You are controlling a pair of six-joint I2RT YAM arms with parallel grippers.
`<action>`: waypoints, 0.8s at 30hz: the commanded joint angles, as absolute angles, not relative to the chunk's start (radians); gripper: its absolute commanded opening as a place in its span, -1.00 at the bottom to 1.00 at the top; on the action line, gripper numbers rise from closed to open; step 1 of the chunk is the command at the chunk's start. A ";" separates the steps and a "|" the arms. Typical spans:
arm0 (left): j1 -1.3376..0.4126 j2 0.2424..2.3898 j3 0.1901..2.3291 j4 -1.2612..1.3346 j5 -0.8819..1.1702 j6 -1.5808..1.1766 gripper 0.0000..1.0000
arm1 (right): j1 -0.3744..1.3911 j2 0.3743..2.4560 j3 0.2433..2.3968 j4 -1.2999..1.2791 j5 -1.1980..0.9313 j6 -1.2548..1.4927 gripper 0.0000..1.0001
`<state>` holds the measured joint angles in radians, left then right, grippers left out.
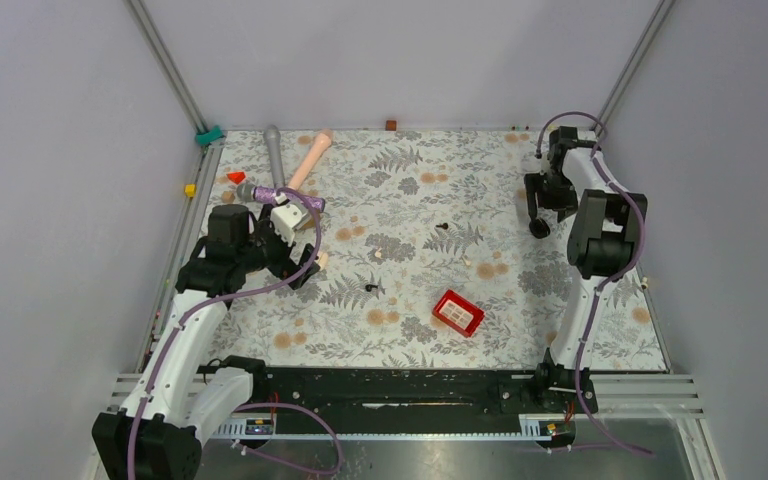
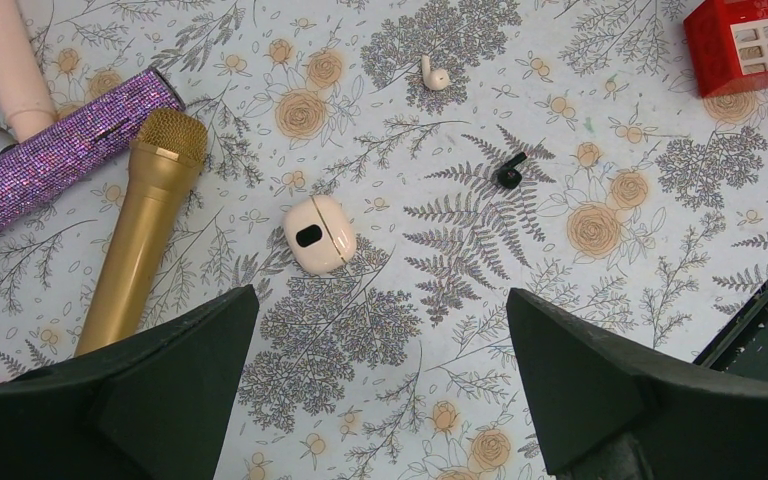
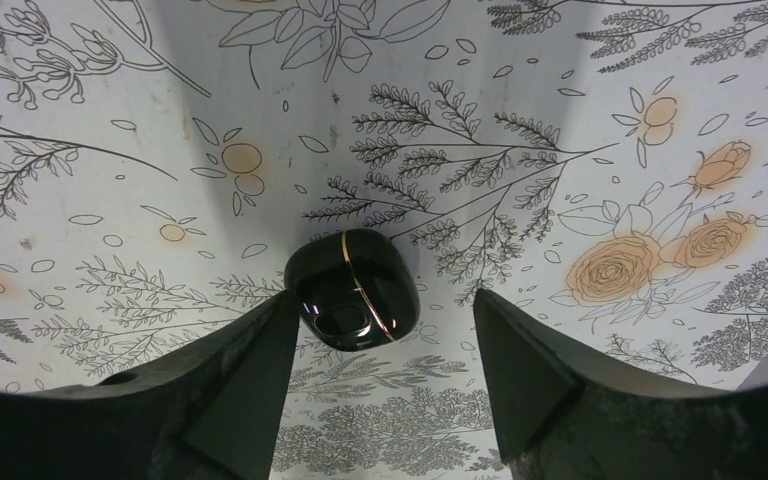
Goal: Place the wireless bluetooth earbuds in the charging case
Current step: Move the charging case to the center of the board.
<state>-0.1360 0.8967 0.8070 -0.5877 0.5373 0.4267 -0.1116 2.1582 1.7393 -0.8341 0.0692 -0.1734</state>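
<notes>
A closed cream charging case (image 2: 317,234) lies on the floral mat just ahead of my open, empty left gripper (image 2: 382,310), which hovers at the left (image 1: 295,262). A whitish earbud (image 2: 434,75) and a black earbud (image 2: 509,175) lie farther out; the black earbud (image 1: 372,287) is near the mat's middle. Another black earbud (image 1: 442,226) lies farther back. A closed black charging case (image 3: 355,290) with a gold seam lies between the open fingers of my right gripper (image 3: 385,300), against its left finger, at the far right (image 1: 538,224).
A red box (image 1: 458,312) sits front of centre, also in the left wrist view (image 2: 750,45). A gold microphone (image 2: 145,230), purple glitter microphone (image 2: 60,160), and pink (image 1: 310,158) and grey (image 1: 274,150) ones lie at back left. A small red cone (image 1: 236,177) is near the left edge.
</notes>
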 commanded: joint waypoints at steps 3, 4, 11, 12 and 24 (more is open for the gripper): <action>-0.130 0.905 0.804 -0.546 0.567 0.441 0.97 | -0.112 2.230 1.860 -0.966 0.034 -0.224 0.35; -0.130 0.907 0.804 -0.545 0.566 0.442 0.97 | -0.112 2.243 1.883 -0.991 0.030 -0.224 0.39; -0.130 0.912 0.805 -0.545 0.564 0.444 0.97 | -0.112 2.237 1.871 -1.020 0.011 -0.251 0.59; -0.130 0.915 0.805 -0.545 0.563 0.443 0.97 | -0.112 2.233 1.865 -1.027 0.005 -0.258 0.59; -0.129 0.926 0.809 -0.545 0.561 0.444 0.97 | -0.089 2.206 1.810 -1.030 0.017 -0.291 0.21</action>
